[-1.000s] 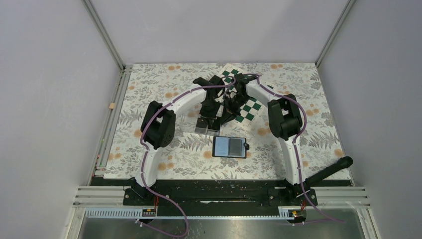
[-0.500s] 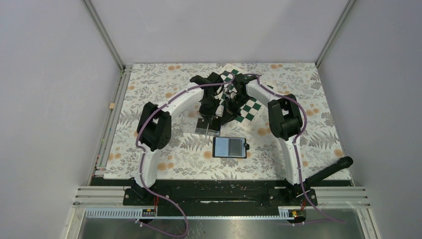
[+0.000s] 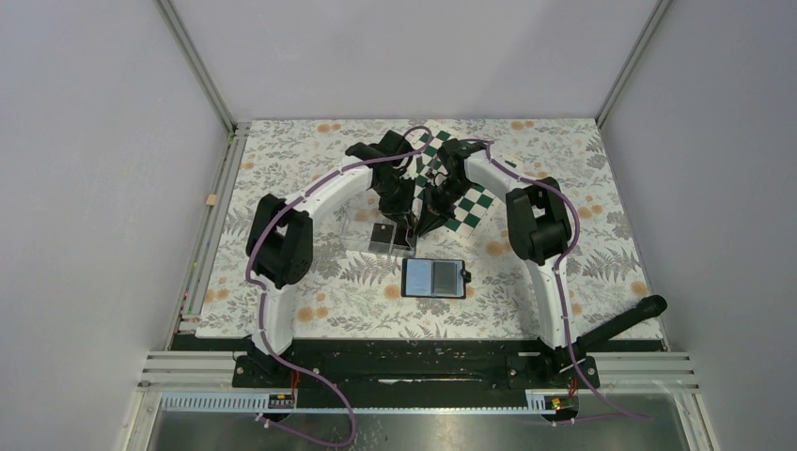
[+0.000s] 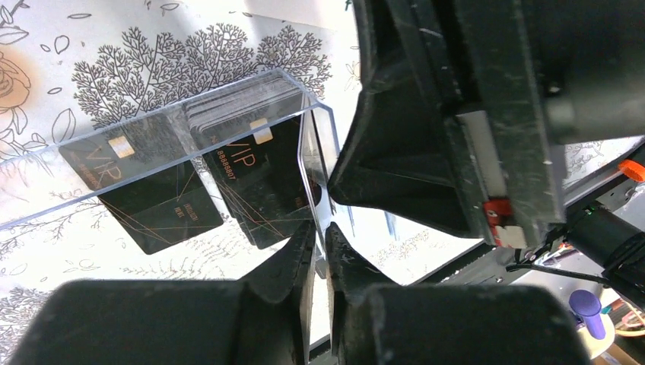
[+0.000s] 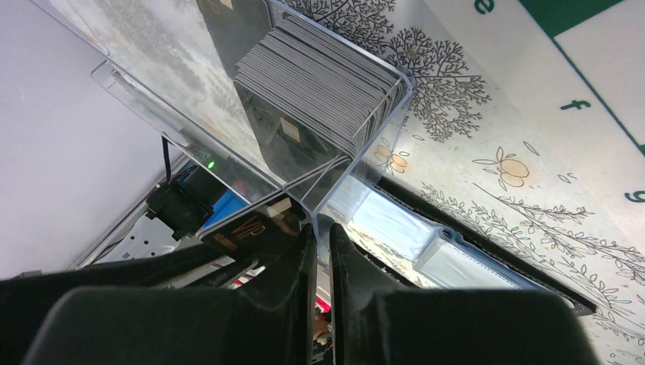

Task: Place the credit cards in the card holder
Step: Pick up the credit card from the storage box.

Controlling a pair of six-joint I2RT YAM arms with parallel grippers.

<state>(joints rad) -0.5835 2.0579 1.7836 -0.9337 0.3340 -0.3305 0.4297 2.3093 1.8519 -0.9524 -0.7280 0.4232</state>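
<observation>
Left wrist view shows the left jaws clenched on a credit card; the right jaws pinch a thin wall of the clear box (image 4: 152, 152). If the right pinch slips, the box could tip and spill the credit cards (image 5: 319, 84) stacked inside, just beyond both jaws. The card holder (image 3: 433, 278) lies open on the desk (image 3: 583, 188), nearer the arm bases.

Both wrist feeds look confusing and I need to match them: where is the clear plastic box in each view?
Top external: clear box mid-table, where the two arms meet, just beyond the card holder.
Left wrist: box upper left, beside the credit card pinched by the left gripper.
Right wrist: box upper centre, corner wall pinched by the right gripper.
Shared landmark: the credit cards stacked inside.
</observation>
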